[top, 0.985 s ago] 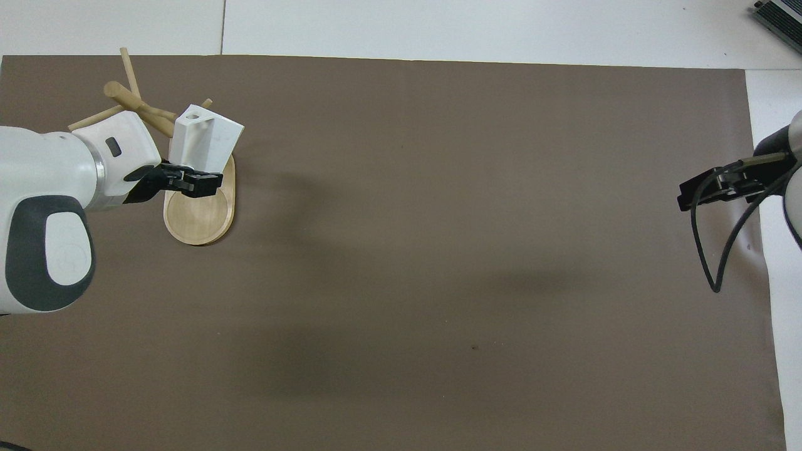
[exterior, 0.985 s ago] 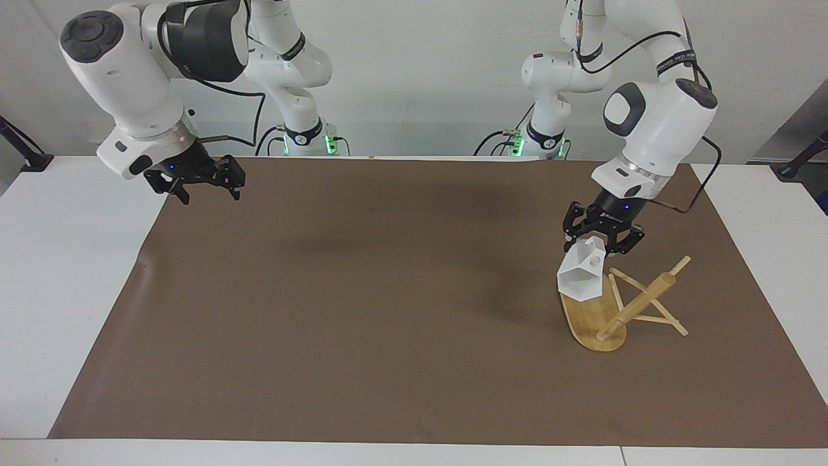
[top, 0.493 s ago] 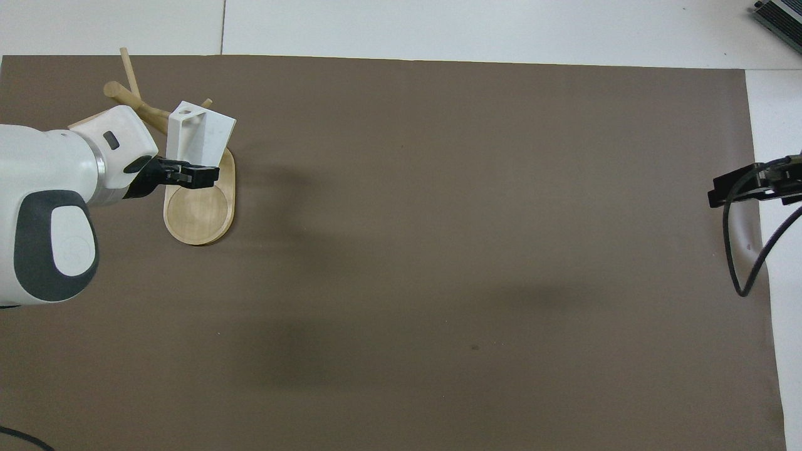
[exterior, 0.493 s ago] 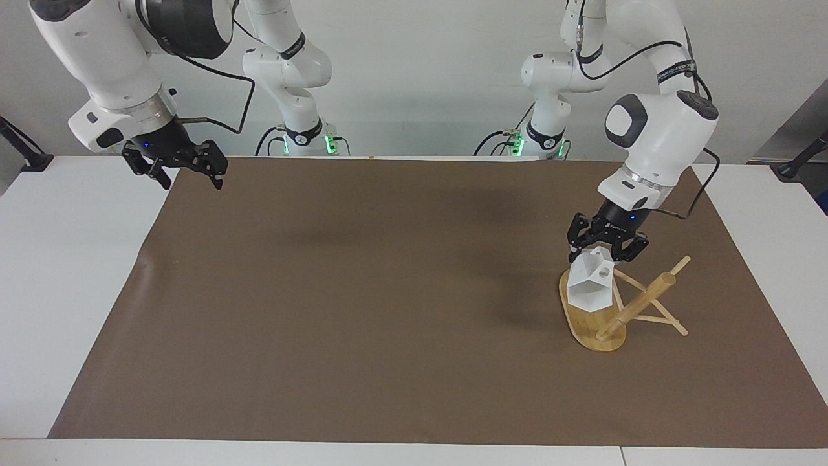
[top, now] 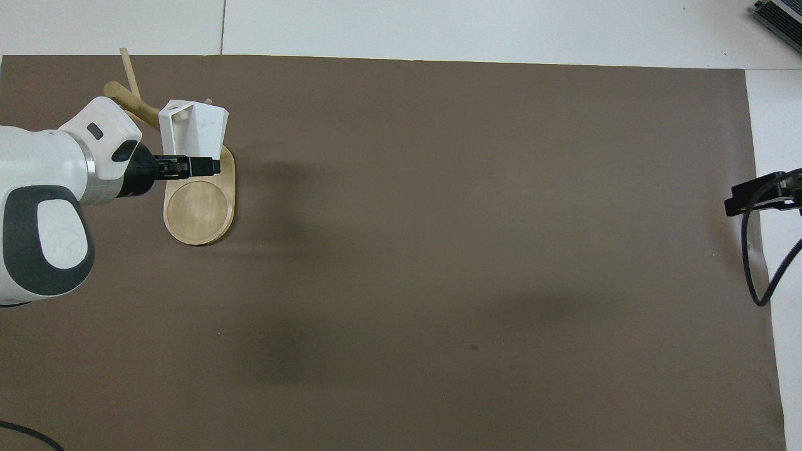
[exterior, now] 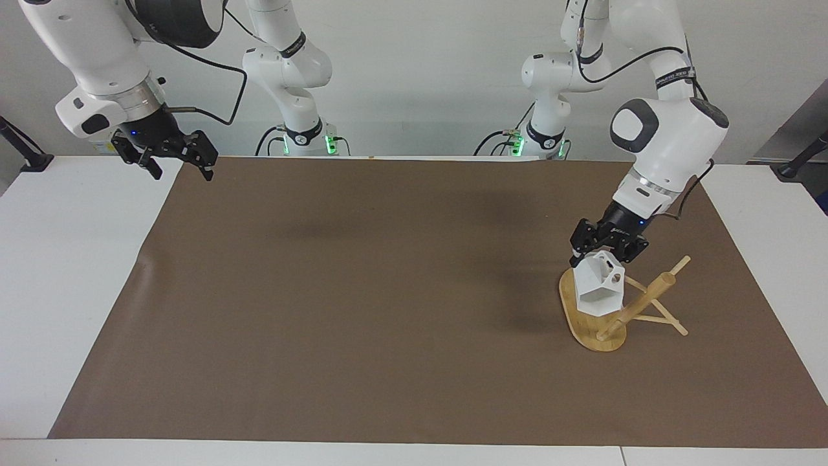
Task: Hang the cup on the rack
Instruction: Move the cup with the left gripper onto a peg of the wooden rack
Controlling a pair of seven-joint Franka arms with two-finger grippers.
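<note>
Since the earlier frame the right gripper [exterior: 173, 157] has risen toward the table's back corner at the right arm's end; it waits there with its fingers wide and empty. At the left arm's end, the left gripper [exterior: 607, 249] has lowered and turned the cup [exterior: 600, 285]. It holds the cup by its bottom end, handle up and rim tilted down, over the base of the rack [exterior: 585, 323]. This rack stands upright, its post rising beside the cup. I judge the hanging not yet done: a peg's tip is already in the handle hole, but the release is left.
</note>
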